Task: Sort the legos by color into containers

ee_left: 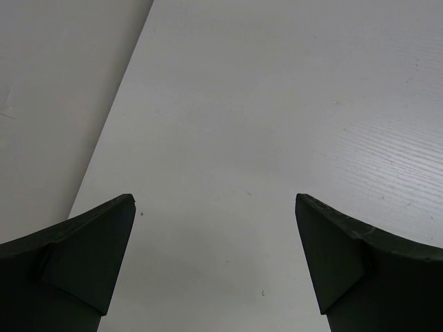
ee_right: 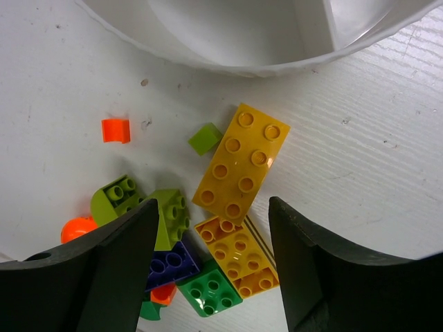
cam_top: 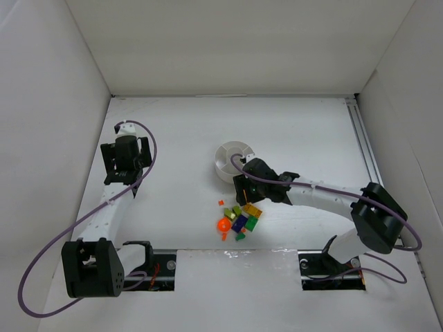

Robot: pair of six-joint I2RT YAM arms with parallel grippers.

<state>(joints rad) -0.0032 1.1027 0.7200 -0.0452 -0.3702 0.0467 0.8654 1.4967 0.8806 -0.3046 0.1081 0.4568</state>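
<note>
Right gripper [ee_right: 211, 207] over the legos [ee_right: 228, 249], fingers spread wide, nothing pinched.
In my right wrist view the long yellow brick [ee_right: 240, 162] lies at centre, with the white dish [ee_right: 228, 68] across the top edge. My left gripper [ee_left: 214, 200], at the left of the overhead view, is also spread, above the table [ee_left: 242, 104].
</note>
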